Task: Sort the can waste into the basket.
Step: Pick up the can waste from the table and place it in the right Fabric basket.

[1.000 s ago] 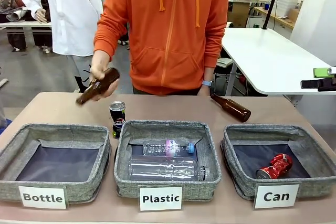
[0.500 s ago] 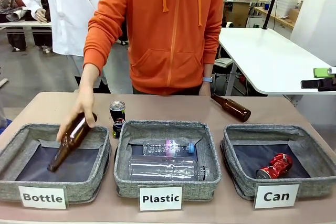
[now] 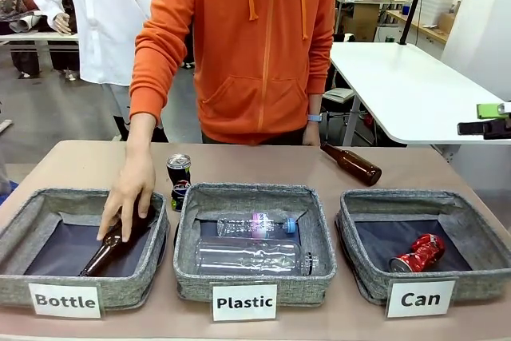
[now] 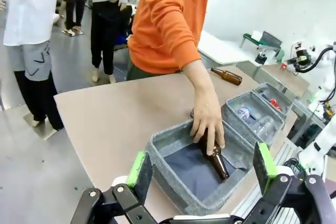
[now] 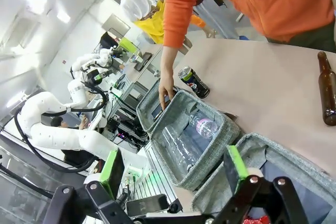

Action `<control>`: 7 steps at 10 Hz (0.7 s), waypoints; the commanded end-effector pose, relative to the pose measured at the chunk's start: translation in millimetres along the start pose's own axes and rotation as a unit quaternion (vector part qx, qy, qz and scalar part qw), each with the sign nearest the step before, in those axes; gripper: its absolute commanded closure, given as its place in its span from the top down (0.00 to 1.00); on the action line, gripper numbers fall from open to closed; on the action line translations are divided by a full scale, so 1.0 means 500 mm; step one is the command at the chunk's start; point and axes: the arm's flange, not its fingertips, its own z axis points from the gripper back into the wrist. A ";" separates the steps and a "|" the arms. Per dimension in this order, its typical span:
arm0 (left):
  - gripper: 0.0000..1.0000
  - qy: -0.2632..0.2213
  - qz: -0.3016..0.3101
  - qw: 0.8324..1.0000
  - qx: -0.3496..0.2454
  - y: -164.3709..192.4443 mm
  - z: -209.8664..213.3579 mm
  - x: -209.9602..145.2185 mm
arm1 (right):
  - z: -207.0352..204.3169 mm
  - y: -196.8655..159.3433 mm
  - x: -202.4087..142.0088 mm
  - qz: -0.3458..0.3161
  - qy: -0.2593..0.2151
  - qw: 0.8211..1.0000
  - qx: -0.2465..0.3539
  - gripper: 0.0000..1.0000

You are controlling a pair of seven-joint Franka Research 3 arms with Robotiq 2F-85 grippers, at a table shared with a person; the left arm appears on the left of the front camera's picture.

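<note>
Resting inside the grey "Bottle" basket, the person's hand lies on a brown glass bottle. The bottle lies slantwise on the dark lining, its neck pointing toward the robot's side.

Just beyond that basket's far right corner, the black-and-silver can stands upright on the bench. It is just beside the hand and outside every basket. The red can, dented, lies on its side on the lining of the "Can" basket, toward the front, above the white label.

The "Plastic" basket sits between the other two and holds two clear plastic bottles lying on their sides. The smaller bottle has a blue cap and lies behind the larger bottle. A second brown bottle lies on the bench behind the "Can" basket, near the person's orange hoodie.

In the left wrist view, the left tool is held off to the side of the "Bottle" basket. Its green-padded fingers are spread wide and grasp nothing, and the hand and bottle show between them.

In the right wrist view, the right tool is likewise released and empty. Its fingers stand well apart off to the right of the "Plastic" and "Can" baskets.
</note>
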 end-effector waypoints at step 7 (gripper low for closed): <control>1.00 0.181 -0.068 0.978 -0.082 0.023 -0.491 0.114 | 0.002 0.001 -0.006 0.009 0.001 1.000 0.003 1.00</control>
